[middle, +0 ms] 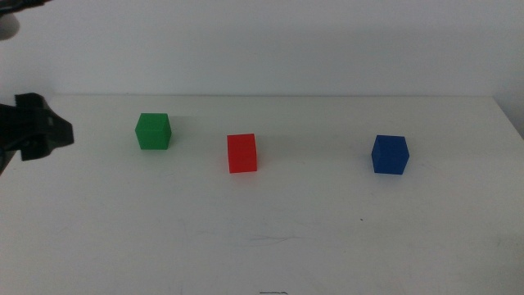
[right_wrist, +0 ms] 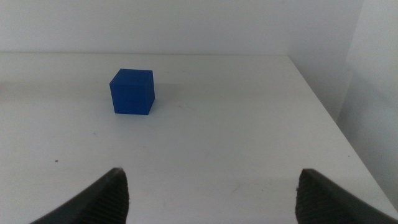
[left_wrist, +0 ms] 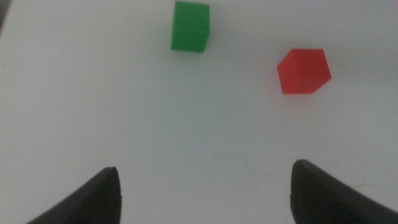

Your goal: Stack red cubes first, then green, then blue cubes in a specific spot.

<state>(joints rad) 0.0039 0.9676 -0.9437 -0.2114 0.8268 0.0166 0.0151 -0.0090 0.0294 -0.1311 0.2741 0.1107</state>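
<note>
The red cube sits on the white table near the middle, with the green cube to its left and further back, and the blue cube apart at the right. All three stand alone on the tabletop. My left gripper is open and empty, above the table short of the green cube and the red cube; in the middle view it shows at the left edge. My right gripper is open and empty, facing the blue cube; it is out of the middle view.
The white table ends at a back edge against a pale wall. Its right edge runs well beyond the blue cube. Bare tabletop lies in front of the three cubes.
</note>
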